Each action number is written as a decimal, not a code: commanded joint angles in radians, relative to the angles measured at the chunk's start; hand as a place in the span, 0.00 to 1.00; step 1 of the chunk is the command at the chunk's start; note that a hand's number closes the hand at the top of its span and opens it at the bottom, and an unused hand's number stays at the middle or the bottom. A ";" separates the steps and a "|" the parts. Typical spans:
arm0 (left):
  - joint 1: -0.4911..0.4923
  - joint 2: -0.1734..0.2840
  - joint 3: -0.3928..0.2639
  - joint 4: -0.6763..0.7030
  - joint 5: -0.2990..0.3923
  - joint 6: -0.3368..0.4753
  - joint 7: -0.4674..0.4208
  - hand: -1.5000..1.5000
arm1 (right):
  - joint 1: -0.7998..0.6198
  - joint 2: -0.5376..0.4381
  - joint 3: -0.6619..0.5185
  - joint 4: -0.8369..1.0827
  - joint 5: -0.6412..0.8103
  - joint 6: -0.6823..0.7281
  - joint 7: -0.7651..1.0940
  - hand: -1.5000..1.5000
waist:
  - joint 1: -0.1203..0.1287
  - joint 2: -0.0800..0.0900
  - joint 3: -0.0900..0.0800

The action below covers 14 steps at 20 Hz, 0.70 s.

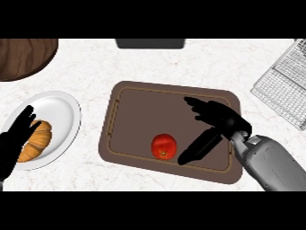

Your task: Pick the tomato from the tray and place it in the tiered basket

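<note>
A red tomato (163, 146) lies on the brown tray (132, 108), toward the tray's near edge. My right hand (216, 120) hovers over the tray just right of the tomato, open, fingers spread toward the far left and the thumb pointing down beside the tomato without touching it. The wire tiered basket (291, 85) stands at the far right of the counter. My left hand (9, 141) rests open at the lower left, fingers up, over the edge of a white plate.
A white plate (62, 112) at the left holds a croissant (37, 141). A round wooden board (16, 56) sits at the far left corner. A dark object (150, 43) shows at the far edge.
</note>
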 commanded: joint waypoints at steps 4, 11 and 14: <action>0.058 -0.047 -0.018 0.051 -0.044 0.018 -0.007 0.50 | -0.035 -0.047 -0.009 -0.026 -0.070 0.111 0.192 0.00 | -0.013 0.005 -0.010; 0.021 -0.053 -0.002 0.042 -0.059 0.020 0.041 0.50 | -0.038 -0.047 0.002 -0.004 -0.053 0.080 0.243 0.00 | -0.012 0.006 -0.009; 0.000 -0.060 0.004 0.080 -0.050 -0.023 0.021 0.50 | 0.034 -0.047 0.013 0.051 -0.047 0.110 0.127 0.00 | -0.012 0.008 -0.009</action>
